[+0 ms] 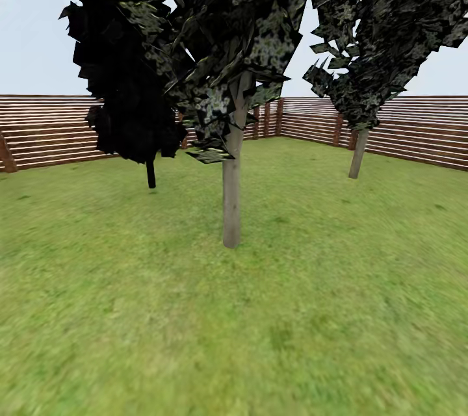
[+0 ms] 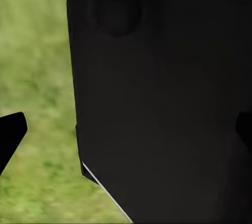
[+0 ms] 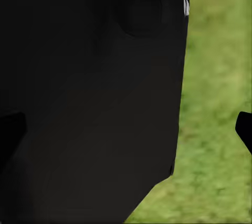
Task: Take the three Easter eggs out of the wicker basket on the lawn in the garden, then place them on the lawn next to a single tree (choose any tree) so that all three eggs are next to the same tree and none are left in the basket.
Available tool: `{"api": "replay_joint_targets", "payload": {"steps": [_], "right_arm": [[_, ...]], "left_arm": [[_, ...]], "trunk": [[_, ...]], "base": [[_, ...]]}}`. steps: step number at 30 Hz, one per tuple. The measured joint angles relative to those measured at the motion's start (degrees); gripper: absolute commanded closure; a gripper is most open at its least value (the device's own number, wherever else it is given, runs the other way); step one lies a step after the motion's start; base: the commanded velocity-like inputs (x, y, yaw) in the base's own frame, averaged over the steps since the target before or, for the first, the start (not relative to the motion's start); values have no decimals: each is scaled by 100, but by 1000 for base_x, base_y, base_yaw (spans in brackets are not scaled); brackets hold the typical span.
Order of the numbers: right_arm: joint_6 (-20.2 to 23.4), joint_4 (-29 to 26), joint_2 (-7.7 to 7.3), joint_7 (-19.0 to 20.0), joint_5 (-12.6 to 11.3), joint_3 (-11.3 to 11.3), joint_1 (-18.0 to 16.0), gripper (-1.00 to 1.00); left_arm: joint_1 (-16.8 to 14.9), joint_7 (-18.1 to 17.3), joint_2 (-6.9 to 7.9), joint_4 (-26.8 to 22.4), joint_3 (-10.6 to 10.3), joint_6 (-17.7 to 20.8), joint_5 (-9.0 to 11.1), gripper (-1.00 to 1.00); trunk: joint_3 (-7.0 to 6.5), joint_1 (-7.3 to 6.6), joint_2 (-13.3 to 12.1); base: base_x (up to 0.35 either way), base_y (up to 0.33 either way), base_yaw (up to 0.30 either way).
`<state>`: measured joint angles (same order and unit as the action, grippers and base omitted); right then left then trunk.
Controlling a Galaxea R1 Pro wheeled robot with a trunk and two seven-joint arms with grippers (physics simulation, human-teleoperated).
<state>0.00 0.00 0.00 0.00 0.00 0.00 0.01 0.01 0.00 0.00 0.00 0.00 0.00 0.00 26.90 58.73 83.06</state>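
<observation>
The lawn point(image 1: 325, 312) spreads wide and mottled green across the garden, closed in by a brown slatted fence point(image 1: 416, 130) at the far side. The tree point(image 1: 231, 201) with the pale straight trunk stands on the grass in the middle distance of the head view, under dark jagged foliage. A thin black-trunked tree point(image 1: 151, 174) stands to its left, further back, and a third tree point(image 1: 357, 155) further right.

In each wrist view a large black robot body point(image 2: 168, 103) lies between the dark fingertips, with grass alongside: left tool point(image 2: 128, 132) and right tool point(image 3: 126, 129) both stand apart, holding nothing.
</observation>
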Motion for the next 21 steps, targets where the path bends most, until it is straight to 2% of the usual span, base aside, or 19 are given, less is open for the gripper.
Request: {"api": "replay_joint_targets", "payload": {"steps": [2,9,15,19,20,21], "right_arm": [[16,-63,-2,10,-19,-33,-65,-100],[-158,-132,-24,30,-19,-30,-293,-100],[-235,-132,-19,40,8,10,-419,-100],[-244,-130,-1,38,124,129,-419,-100],[-253,-130,0,38,495,320,-419,-100],[-255,-133,-3,37,552,341,-419,-100]], "left_arm": [[34,-8,-39,-32,9,-18,32,-100],[31,-13,-35,-220,18,-108,47,-100],[31,-16,-33,-393,15,-110,43,-100],[31,-11,26,-396,19,-115,25,-100],[31,-10,99,-396,19,-115,22,-100],[31,-9,153,-395,18,-115,22,-100]], "trunk": [[-2,0,-1],[12,1,-1],[63,0,-1],[96,0,-1],[103,0,-1],[111,0,-1]], "base": [[0,0,0],[0,0,11],[0,0,120],[0,0,165],[0,0,182],[0,0,190]]}}
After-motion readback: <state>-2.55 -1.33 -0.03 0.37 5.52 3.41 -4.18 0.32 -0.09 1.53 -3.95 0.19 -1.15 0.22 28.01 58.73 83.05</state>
